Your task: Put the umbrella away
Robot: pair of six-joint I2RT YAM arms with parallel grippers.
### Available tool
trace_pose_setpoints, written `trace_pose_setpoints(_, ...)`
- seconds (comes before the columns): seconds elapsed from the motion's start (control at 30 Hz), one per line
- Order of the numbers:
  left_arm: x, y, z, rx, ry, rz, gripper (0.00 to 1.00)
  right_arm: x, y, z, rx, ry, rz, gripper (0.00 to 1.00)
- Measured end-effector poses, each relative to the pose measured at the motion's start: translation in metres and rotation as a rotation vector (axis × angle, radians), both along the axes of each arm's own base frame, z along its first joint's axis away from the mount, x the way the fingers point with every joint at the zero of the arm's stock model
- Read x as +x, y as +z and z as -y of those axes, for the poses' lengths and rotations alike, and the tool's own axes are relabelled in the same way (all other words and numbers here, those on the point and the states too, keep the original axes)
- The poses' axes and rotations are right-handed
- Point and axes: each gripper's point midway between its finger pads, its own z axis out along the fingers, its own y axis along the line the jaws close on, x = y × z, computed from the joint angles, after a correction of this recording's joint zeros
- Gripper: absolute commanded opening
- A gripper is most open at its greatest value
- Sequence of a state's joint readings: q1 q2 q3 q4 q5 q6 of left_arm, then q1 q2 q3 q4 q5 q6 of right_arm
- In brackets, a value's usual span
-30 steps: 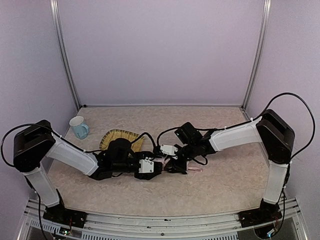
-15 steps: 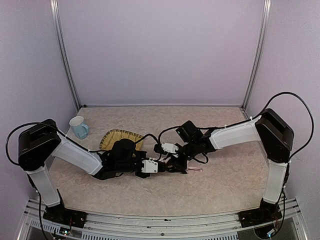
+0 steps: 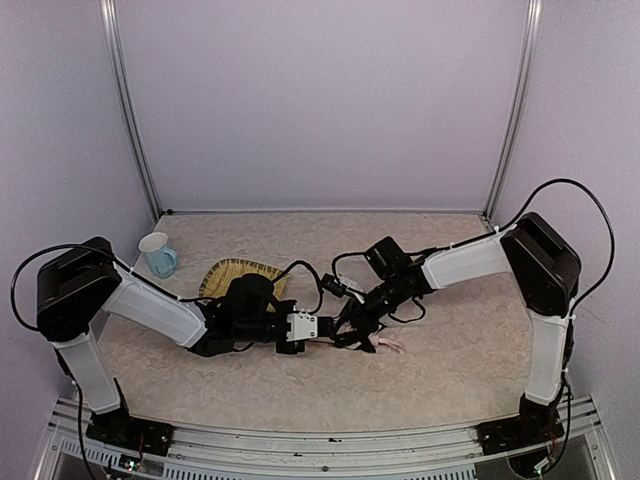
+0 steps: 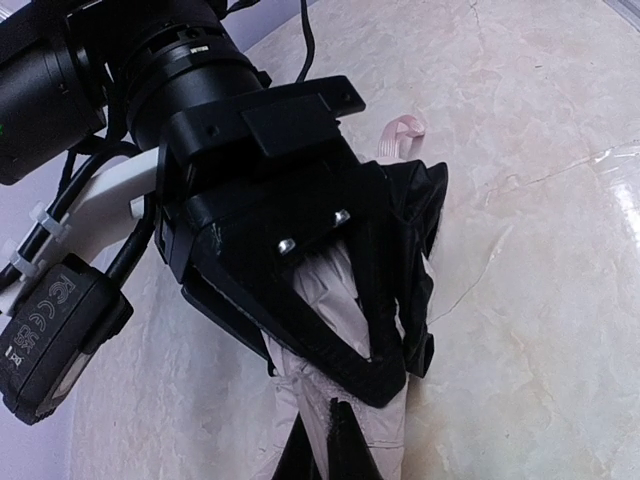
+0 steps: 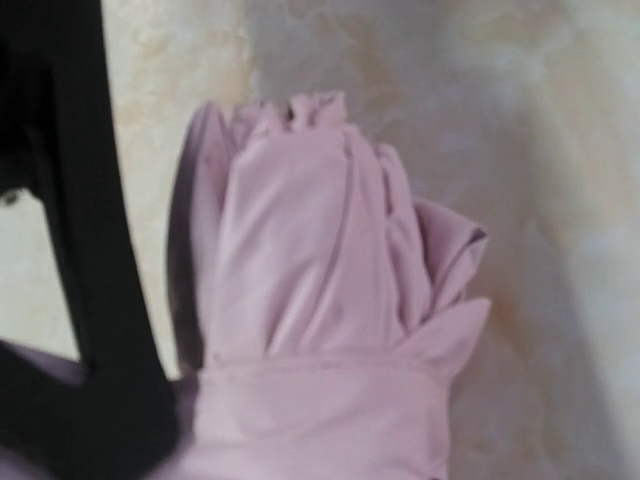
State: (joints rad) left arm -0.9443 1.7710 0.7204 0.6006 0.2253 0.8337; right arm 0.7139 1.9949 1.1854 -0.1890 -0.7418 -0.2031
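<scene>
Umbrella long axis L-R, pink end rightward past R fingers tight on it; L fingers unclear.

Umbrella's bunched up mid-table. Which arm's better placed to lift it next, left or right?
Right, likely. The right gripper straddles the umbrella, its fingertips closed on the gathered pink fabric in the left wrist view. The left gripper only shows at the fabric's near end, and its hold is unclear.

Thin, matt pink cloth, softly creased, is seen on the umbrella. The table is finished smooth, marbled and faintly glossy. The right gripper is moulded in matt black plastic. The mat is woven of rough straw.
</scene>
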Motion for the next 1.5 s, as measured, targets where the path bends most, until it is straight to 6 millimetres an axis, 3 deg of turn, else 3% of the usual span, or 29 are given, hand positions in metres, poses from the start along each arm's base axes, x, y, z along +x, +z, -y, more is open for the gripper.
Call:
trace_pose_setpoints(0.27,0.013,-0.006,0.015,0.004,0.022,-0.013,0.0,0.008,-0.004,0.003,0.037,-0.095,-0.209,0.0)
trace_pose_setpoints(0.47,0.034,-0.009,0.021,0.031,0.064,-0.006,0.0,0.024,-0.005,0.011,0.049,-0.178,-0.294,0.34)
trace_pose_setpoints(0.73,0.052,-0.018,0.026,0.045,0.037,-0.046,0.0,0.038,-0.009,0.021,0.086,-0.236,-0.288,0.59)
trace_pose_setpoints(0.87,0.063,-0.023,0.037,0.052,0.039,-0.051,0.0,0.043,-0.01,0.028,0.107,-0.258,-0.281,0.85)
trace_pose_setpoints(0.93,0.067,-0.024,0.041,0.053,0.041,-0.052,0.0,0.046,-0.005,0.029,0.121,-0.263,-0.251,0.92)
trace_pose_setpoints(1.1,0.07,-0.028,0.045,0.062,0.038,-0.064,0.0,0.048,-0.003,0.037,0.093,-0.297,-0.177,0.92)
trace_pose_setpoints(1.3,0.07,-0.028,0.044,0.059,0.036,-0.064,0.0,0.046,0.003,0.065,0.001,-0.385,-0.053,0.93)
trace_pose_setpoints(1.47,0.068,-0.029,0.043,0.047,0.033,-0.057,0.0,0.034,0.019,0.083,-0.042,-0.43,0.086,0.94)
trace_pose_setpoints(1.5,0.068,-0.029,0.043,0.046,0.033,-0.056,0.0,0.025,0.02,0.076,-0.044,-0.404,0.115,0.94)
